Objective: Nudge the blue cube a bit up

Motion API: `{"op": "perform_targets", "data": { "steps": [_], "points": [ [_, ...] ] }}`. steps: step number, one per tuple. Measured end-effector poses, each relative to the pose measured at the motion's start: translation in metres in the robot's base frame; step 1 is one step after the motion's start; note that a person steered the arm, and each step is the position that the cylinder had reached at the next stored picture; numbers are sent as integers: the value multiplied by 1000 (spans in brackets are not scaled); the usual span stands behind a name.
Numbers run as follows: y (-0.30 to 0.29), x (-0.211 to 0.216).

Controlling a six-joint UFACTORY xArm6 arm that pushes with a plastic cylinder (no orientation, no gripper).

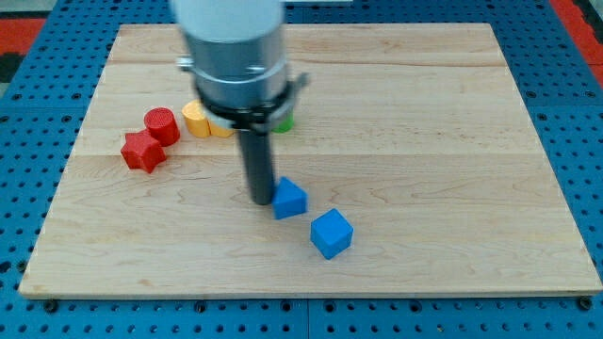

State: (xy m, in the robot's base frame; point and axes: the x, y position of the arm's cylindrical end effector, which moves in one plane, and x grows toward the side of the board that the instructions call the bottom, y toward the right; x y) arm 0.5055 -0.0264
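On the light wooden bench [452, 141] the end effector, a plain dark rod w/o jaws, holds nothing, its tip [261, 201] beside a small blue wedge-like block [289, 199], while the blue cube [331, 233] sits lower right, apparently not nudged yet.

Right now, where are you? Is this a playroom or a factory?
Neither, probably. It looks like a robot lab test bench. A wooden board lies on a blue pegboard with holes, and my tip sits just left of a blue block, with a blue cube nearby.
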Motion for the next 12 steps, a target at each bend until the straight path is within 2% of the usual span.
{"op": "perform_targets", "data": {
  "steps": [2, 3, 5, 6, 7, 8, 9, 10, 12],
  "points": [
    [28, -54],
    [73, -95],
    [200, -53],
    [250, -16],
    [252, 30],
    [208, 77],
    [135, 90],
    [104, 73],
    [63, 72]
  ]
}}
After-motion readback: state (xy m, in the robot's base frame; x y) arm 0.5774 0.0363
